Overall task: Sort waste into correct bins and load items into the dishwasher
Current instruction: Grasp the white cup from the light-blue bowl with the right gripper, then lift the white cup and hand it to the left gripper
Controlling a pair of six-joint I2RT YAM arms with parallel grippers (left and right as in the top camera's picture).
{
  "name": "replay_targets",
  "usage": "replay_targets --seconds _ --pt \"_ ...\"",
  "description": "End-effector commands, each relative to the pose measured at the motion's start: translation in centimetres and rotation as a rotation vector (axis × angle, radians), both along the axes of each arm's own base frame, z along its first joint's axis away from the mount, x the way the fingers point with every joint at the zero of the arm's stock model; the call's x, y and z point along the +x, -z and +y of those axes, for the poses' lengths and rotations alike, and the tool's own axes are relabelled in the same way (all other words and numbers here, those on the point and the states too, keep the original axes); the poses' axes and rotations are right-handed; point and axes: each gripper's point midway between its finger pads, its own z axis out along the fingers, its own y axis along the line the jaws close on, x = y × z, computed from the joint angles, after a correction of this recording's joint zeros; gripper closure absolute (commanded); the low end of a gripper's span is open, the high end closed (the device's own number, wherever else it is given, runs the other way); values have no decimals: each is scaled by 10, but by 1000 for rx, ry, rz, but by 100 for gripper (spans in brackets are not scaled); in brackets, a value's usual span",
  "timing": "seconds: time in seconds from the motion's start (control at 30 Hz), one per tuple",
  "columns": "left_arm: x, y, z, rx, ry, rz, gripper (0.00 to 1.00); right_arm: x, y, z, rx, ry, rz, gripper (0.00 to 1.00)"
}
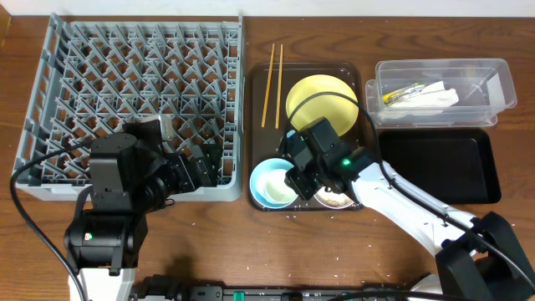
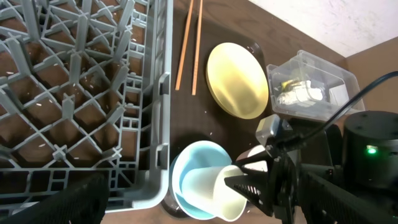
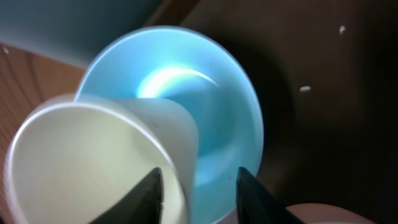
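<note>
The small white cup [image 3: 93, 155] lies tilted in the light blue bowl [image 1: 269, 177] at the front of the brown serving tray. My right gripper [image 3: 199, 186] is open, one finger inside the cup and one outside its wall, with a gap showing. The left wrist view shows the same cup [image 2: 221, 190], bowl [image 2: 189, 171] and right gripper [image 2: 239, 177]. The white bowl [image 1: 336, 200] is mostly hidden under the right arm. The yellow plate [image 1: 322, 96] and chopsticks [image 1: 272, 84] lie on the tray behind. My left gripper [image 1: 201, 167] is open and empty over the grey rack's [image 1: 134, 92] front right corner.
The clear tub [image 1: 493, 92] at the back right holds the white napkin [image 1: 430, 98] and the yellow wrapper [image 1: 397, 94]. The black tray [image 1: 435, 163] lies in front of it. A few pale crumbs [image 3: 305, 89] lie on the brown serving tray [image 1: 259, 125].
</note>
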Motion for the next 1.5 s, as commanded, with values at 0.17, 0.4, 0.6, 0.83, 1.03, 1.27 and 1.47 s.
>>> replay_targets --seconds 0.17,0.4,0.6,0.83,1.03,1.27,1.47 --pt "0 -8 -1 -14 6 -16 3 -3 0 4 22 31 35 95" --pt "4 -13 -3 -17 12 -48 3 15 -41 -1 71 72 15 99" --pt "5 -36 -23 -109 120 -127 3 42 -100 1 280 80 -3 99" --pt "-1 -64 -47 -285 216 -154 3 47 -188 8 762 -158 -10 99" --pt "-12 -94 -73 -464 412 -166 7 28 -240 16 977 -354 0 99" --pt "-18 -89 -84 -518 501 -107 13 6 -265 33 1043 -505 -2 99" --pt "-26 -95 -102 -519 591 -129 17 9 -266 49 1023 -476 -55 99"
